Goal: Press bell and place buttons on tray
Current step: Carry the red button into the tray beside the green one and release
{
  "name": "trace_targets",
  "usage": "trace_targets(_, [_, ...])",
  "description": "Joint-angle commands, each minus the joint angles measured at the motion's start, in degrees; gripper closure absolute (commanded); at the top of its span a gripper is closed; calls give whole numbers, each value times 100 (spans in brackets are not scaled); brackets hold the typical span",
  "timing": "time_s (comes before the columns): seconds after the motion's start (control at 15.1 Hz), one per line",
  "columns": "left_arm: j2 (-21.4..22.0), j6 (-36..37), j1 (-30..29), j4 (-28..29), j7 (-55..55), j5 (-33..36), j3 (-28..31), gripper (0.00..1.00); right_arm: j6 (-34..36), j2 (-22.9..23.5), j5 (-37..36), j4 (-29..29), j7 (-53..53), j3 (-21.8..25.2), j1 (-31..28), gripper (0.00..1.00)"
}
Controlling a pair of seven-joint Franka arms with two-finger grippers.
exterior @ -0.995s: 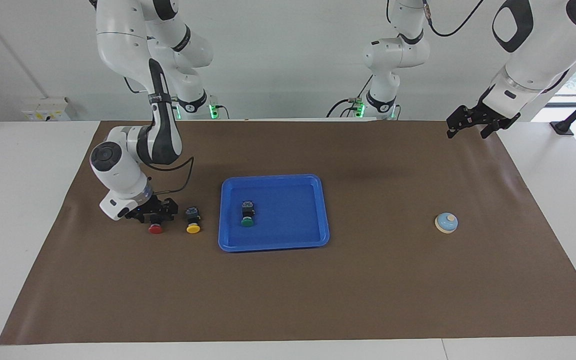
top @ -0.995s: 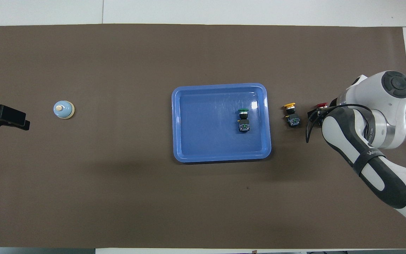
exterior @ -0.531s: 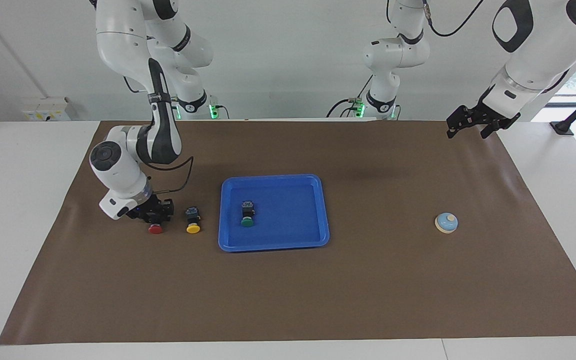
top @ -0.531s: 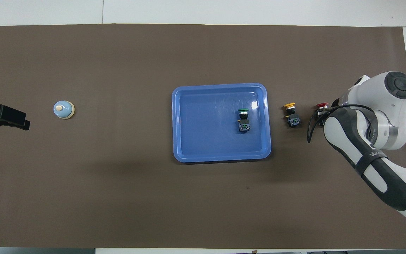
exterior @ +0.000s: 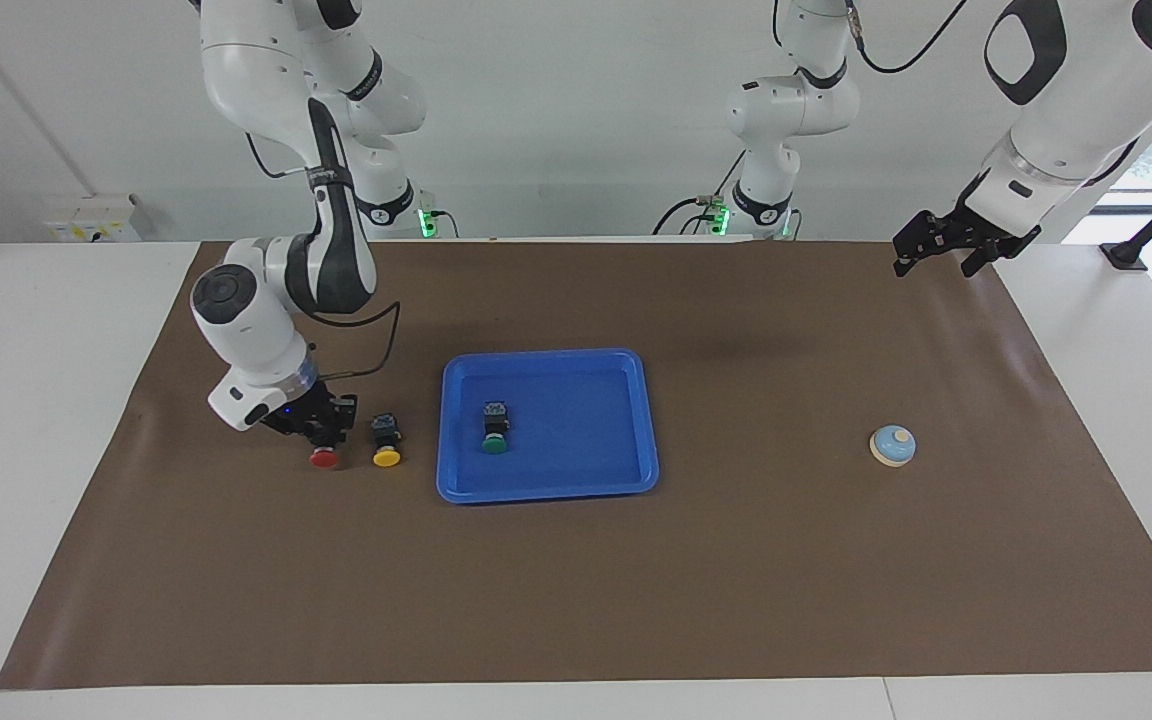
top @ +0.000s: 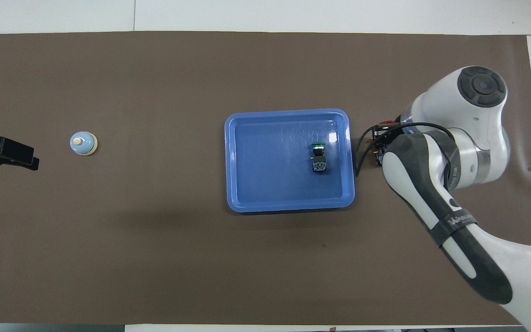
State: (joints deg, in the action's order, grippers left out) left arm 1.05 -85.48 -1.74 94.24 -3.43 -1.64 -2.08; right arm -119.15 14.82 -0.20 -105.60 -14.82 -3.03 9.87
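My right gripper (exterior: 324, 438) is shut on the red button (exterior: 324, 458) and holds it just above the mat, beside the yellow button (exterior: 387, 456). In the overhead view the right gripper (top: 384, 133) and its arm cover most of the yellow button, and the red button's cap (top: 387, 123) shows at the gripper's edge. The green button (exterior: 495, 444) lies on its side in the blue tray (exterior: 576, 410), also seen from overhead (top: 319, 157), in the tray (top: 270, 166). The bell (exterior: 893, 445) (top: 83, 143) stands toward the left arm's end. My left gripper (exterior: 939, 258) (top: 7, 154) waits open, raised over the mat's edge.
A brown mat (exterior: 636, 580) covers the table, and the white table top (exterior: 26, 400) shows around it. The right arm's elbow (top: 450, 216) hangs over the mat at its own end of the tray.
My right gripper closed on the red button, lifted it a little and carried it toward the yellow button and the tray. The left arm has not moved.
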Motion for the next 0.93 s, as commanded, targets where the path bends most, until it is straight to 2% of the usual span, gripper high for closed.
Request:
trace_targets(0.0, [141,-92,25,173,1,-56,41,0,172,327,55,539,-1421,13,960,100])
trace_targets(0.2, [141,-92,25,173,1,-56,41,0,374,1029,247,1504,-2207,13,1586,100])
trace_targets(0.27, [141,-92,25,165,1,-56,41,0,331,1206,344,1611,-2400,21,1797,100])
trace_targets(0.4, [141,-92,25,165,1,-56,41,0,51,1391,328,1613,-2621,30,2018,100])
trace_targets(0.66, [141,-101,25,165,1,-56,41,0,-292,1357,301,1183,-2596,30,1913,100])
trace_targets(0.86, [141,-92,25,165,1,-56,41,0,-346,1278,293,936,-2447,30,1843,86])
